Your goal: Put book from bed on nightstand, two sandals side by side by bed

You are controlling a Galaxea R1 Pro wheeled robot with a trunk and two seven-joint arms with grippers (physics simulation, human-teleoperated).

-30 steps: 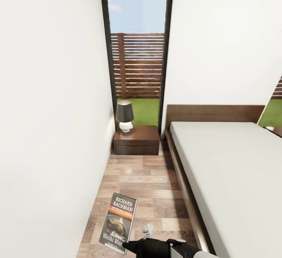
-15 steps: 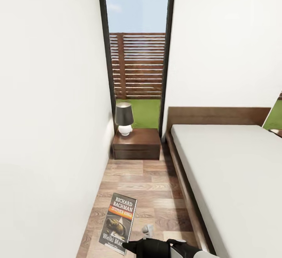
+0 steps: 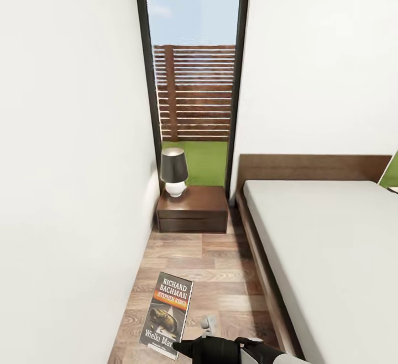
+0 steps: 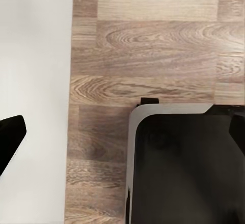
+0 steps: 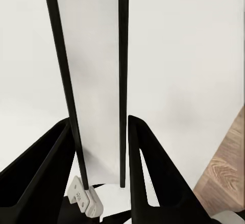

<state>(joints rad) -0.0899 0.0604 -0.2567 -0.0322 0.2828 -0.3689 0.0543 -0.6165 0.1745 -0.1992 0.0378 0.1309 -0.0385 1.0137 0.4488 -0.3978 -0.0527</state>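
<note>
My right gripper (image 3: pixel 179 346) is shut on the book (image 3: pixel 168 314), holding it upright over the floor between the wall and the bed (image 3: pixel 326 253). Its cover reads "Richard Bachman" above an orange band. In the right wrist view the book (image 5: pixel 97 81) stands edge-on between the two black fingers (image 5: pixel 153 168). The dark-brown nightstand (image 3: pixel 192 209) stands ahead at the end of the aisle, beside the headboard. My left gripper (image 4: pixel 122 132) hangs open over the plank floor. The sandals are out of view.
A lamp (image 3: pixel 173 171) with a dark shade takes up the left part of the nightstand top. A white wall (image 3: pixel 72 187) closes the aisle's left side. A tall black-framed window (image 3: pixel 190 76) rises behind the nightstand. The robot's dark base (image 4: pixel 184 168) sits below the left gripper.
The whole view has shifted: the camera has come closer to the nightstand, which now sits lower and larger in the picture. The book stays held in the right gripper as before.
</note>
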